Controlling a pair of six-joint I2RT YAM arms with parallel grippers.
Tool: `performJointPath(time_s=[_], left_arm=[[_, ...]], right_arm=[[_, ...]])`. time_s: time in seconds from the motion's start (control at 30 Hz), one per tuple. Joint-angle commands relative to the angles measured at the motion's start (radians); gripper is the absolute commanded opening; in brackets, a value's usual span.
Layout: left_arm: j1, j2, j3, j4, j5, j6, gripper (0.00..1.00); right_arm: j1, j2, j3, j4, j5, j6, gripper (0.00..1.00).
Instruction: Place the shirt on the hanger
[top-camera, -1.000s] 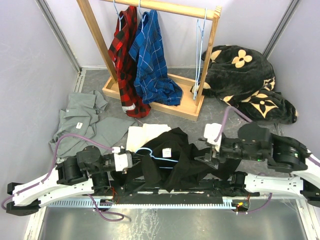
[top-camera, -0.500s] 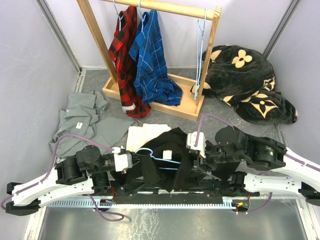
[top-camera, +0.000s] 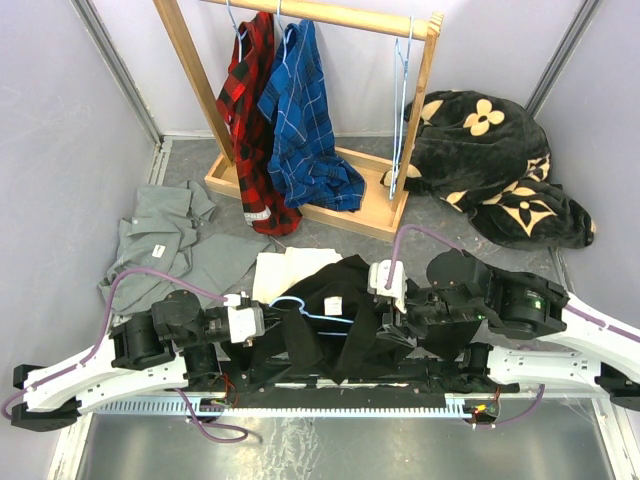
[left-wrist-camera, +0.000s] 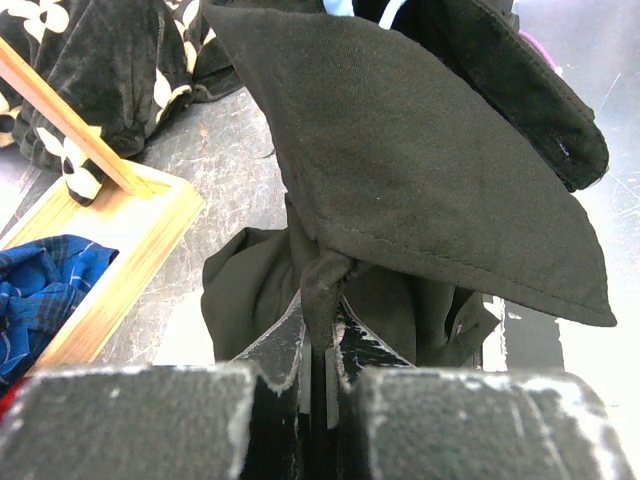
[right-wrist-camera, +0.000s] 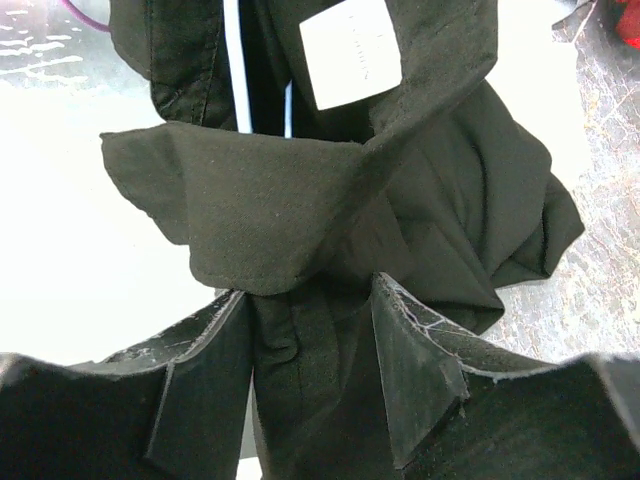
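Grey mottled tabletop (top-camera: 440, 255), pale walls. Near edge, centre: the shirt (top-camera: 345, 320), black matte woven fabric, limp, crumpled, heaped between both arms. Left gripper (left-wrist-camera: 318, 340): fingers pinched tight on a twisted tail of black cloth. Right gripper (right-wrist-camera: 308, 300): fingers apart, astride a collar fold, cloth filling the gap, no clear pinch. Just beyond right fingers: white label (right-wrist-camera: 350, 52) and the hanger (right-wrist-camera: 233, 70), thin light-blue wire, partly under the collar, long axis roughly left-right, looped end toward left gripper. Right arm nearer the collar. Farther: grey shirt (top-camera: 165, 240), wooden rack (top-camera: 185, 60), flower blanket (top-camera: 490, 160).
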Motion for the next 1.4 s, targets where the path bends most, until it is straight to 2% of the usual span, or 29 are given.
performJointPath(time_s=[0.0,0.07,0.23,0.43,0.57,0.67,0.73,1.0,1.03,1.07,1.33,1.37], left_arm=[[0.000,-0.005,0.044,0.045,0.011,0.023,0.03],[0.001,-0.006,0.043,0.049,0.012,0.021,0.03],[0.000,0.007,0.042,0.060,0.022,0.015,0.03],[0.001,0.033,0.040,0.076,0.042,0.012,0.03],[0.000,0.032,0.042,0.083,0.039,0.013,0.03],[0.000,0.018,0.042,0.082,0.032,0.007,0.03],[-0.001,0.004,0.043,0.077,0.018,0.002,0.03],[0.001,-0.068,0.067,0.001,-0.066,-0.035,0.40],[0.001,-0.078,0.071,-0.007,-0.069,-0.038,0.52],[0.001,-0.083,0.076,-0.013,-0.068,-0.042,0.56],[0.000,-0.035,0.110,-0.017,-0.044,-0.046,0.62],[0.000,-0.021,0.120,-0.016,-0.040,-0.042,0.72]], right_arm=[[0.003,-0.018,0.051,0.045,-0.020,0.011,0.52],[0.003,-0.009,0.035,0.051,-0.028,0.016,0.47],[0.003,0.016,0.010,0.098,-0.048,0.036,0.47],[0.003,0.037,0.006,0.150,-0.069,0.048,0.40],[0.003,0.049,0.016,0.140,-0.066,0.043,0.20],[0.003,0.049,0.023,0.113,-0.059,0.040,0.01],[0.003,0.037,0.033,0.082,-0.037,0.041,0.00],[0.002,-0.095,0.033,0.009,0.047,0.051,0.00],[0.003,-0.106,0.034,-0.002,0.053,0.050,0.00],[0.002,-0.114,0.037,-0.013,0.059,0.051,0.00],[0.002,-0.114,0.079,-0.065,0.052,0.029,0.00],[0.002,-0.110,0.087,-0.071,0.044,0.027,0.00]])
